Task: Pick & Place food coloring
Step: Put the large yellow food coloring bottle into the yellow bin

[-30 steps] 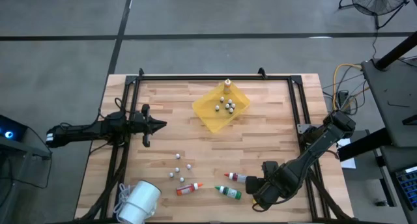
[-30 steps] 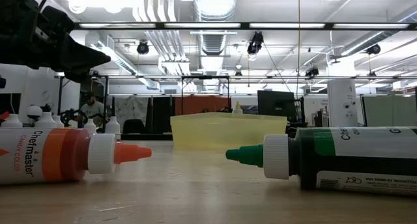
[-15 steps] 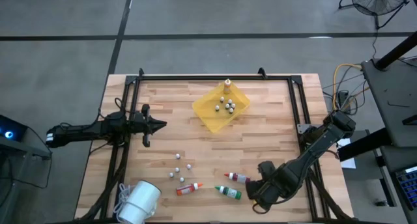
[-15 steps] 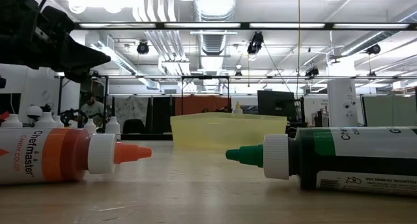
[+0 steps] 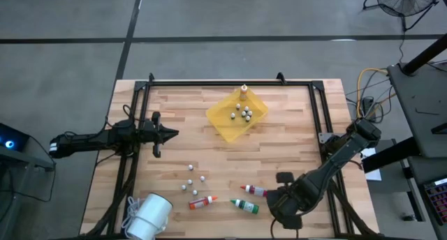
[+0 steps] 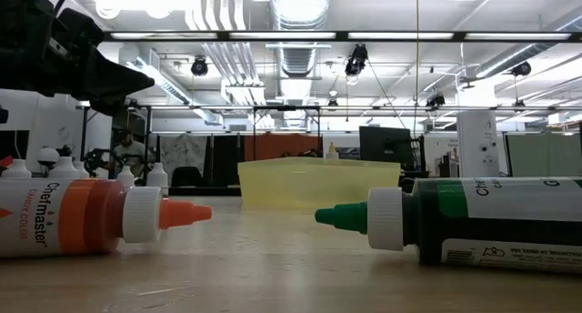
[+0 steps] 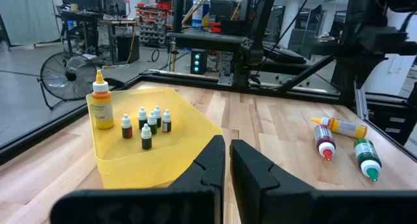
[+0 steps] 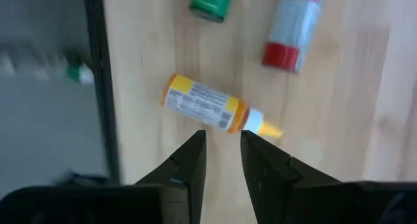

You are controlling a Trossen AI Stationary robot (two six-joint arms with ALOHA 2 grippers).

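"Chefmaster CANDY COLOR" on orange bottle (image 6: pixel 82 220), near left; "Chefmaster", cut off, on green bottle (image 6: pixel 473 220), near right.

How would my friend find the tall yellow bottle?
Look for the yellow tray on the wooden table. The tall yellow bottle stands upright in one corner. It towers over the tiny white-capped bottles beside it.
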